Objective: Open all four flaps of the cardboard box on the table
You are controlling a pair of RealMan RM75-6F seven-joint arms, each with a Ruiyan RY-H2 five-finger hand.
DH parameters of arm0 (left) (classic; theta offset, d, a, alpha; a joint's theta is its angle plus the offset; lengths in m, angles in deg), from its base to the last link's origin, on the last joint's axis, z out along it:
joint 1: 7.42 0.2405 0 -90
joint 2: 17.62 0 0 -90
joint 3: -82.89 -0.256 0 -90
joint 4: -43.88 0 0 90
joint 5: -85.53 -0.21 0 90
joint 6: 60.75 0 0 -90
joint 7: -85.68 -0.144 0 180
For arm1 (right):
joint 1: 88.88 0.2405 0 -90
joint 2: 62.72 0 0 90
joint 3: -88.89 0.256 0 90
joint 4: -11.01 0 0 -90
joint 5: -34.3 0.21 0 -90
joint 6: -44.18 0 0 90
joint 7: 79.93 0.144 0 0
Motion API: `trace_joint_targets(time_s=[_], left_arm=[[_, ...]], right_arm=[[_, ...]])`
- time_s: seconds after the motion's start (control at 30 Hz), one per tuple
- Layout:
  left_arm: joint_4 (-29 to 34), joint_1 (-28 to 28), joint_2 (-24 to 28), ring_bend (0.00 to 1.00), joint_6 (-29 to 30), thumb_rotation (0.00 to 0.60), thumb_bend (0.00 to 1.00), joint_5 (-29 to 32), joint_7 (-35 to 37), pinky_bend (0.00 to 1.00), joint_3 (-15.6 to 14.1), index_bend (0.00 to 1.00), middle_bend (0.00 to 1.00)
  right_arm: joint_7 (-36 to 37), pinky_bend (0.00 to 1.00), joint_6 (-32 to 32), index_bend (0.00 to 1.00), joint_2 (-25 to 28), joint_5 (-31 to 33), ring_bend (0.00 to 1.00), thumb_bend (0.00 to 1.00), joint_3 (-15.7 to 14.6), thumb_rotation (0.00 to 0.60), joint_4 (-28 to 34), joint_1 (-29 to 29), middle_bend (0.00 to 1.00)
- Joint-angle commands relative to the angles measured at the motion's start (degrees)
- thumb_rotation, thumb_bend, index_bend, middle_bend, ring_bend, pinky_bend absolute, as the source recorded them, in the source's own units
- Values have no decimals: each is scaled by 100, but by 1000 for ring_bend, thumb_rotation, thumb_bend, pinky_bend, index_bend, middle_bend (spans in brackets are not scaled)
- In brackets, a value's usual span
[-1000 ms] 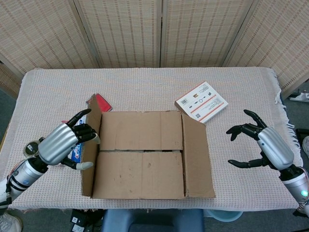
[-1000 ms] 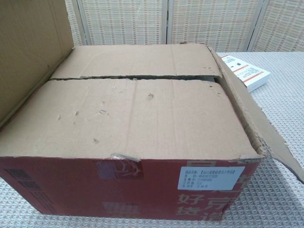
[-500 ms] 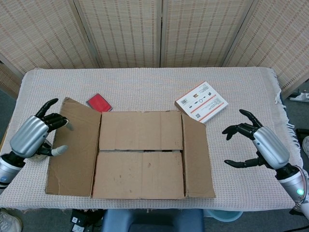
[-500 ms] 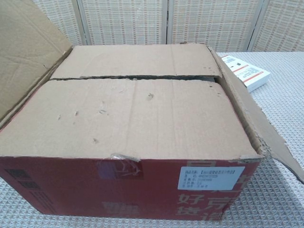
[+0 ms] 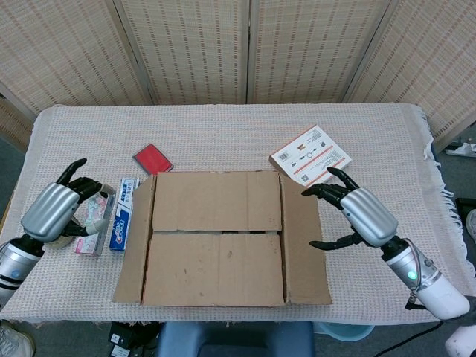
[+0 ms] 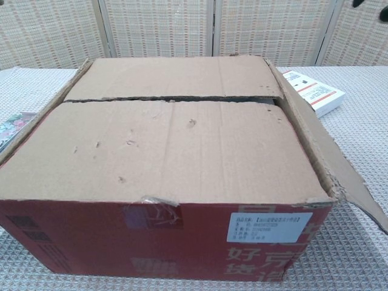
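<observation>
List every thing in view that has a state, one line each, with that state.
cardboard box: upright on the table, not fully opened.
left side flap: folded out, sloping down.
right side flap: folded out, sloping down.
far top flap: closed flat.
near top flap: closed flat.
left hand: open, holds nothing, beside the small packets.
right hand: open, fingers spread, at the right side flap's edge.
</observation>
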Motion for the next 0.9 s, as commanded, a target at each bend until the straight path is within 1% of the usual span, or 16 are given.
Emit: trace_joint_targets(time_s=[0.03, 0.1, 0.17, 0.2, 0.3, 0.33, 0.43, 0.53, 0.67, 0.9], left_arm=[[130, 5, -45, 355, -150, 0, 222, 42, -272, 0, 14, 316, 432], [200, 1, -44, 344, -218, 7, 235, 67, -410, 0, 30, 286, 417], [249, 1, -46, 339, -268, 23, 246, 78, -507, 0, 45, 271, 409], [270, 2, -49, 338, -285, 60, 252, 83, -531, 0, 51, 264, 406], [278, 7, -46, 332, -363, 291, 283, 65, -760, 0, 44, 243, 396], [285, 9, -57, 329, -381, 334, 288, 73, -838, 0, 48, 235, 391], [325, 22, -91, 327, -418, 359, 288, 96, -921, 0, 65, 229, 387], [351, 41, -81, 326, -448, 364, 288, 80, -969, 0, 63, 229, 386], [400, 61, -63, 326, -481, 414, 288, 66, -1020, 0, 71, 229, 385], [430, 68, -65, 323, -547, 409, 287, 24, -992, 0, 91, 229, 382]], right_arm=[[-370, 21, -423, 108, -344, 284, 266, 121, 203, 500, -84, 395, 201], [-626, 21, -615, 51, -535, 412, 228, 121, 296, 567, -157, 602, 157], [-809, 21, -781, 36, -730, 559, 209, 121, 374, 595, -220, 786, 140], [-892, 21, -856, 25, -804, 624, 198, 122, 398, 600, -251, 859, 128], [-1207, 21, -1096, 0, -1055, 855, 162, 121, 446, 600, -364, 1081, 93], [-1284, 21, -1182, 0, -1126, 939, 147, 121, 455, 600, -391, 1147, 79], [-1530, 21, -1400, 0, -1363, 1148, 118, 121, 456, 600, -512, 1336, 45], [-1698, 11, -1500, 0, -1559, 1271, 94, 121, 440, 599, -610, 1454, 17], [-1745, 0, -1608, 0, -1776, 1378, 76, 121, 404, 600, -736, 1566, 1], [-1790, 0, -1650, 0, -2045, 1374, 54, 120, 362, 600, -877, 1709, 0]])
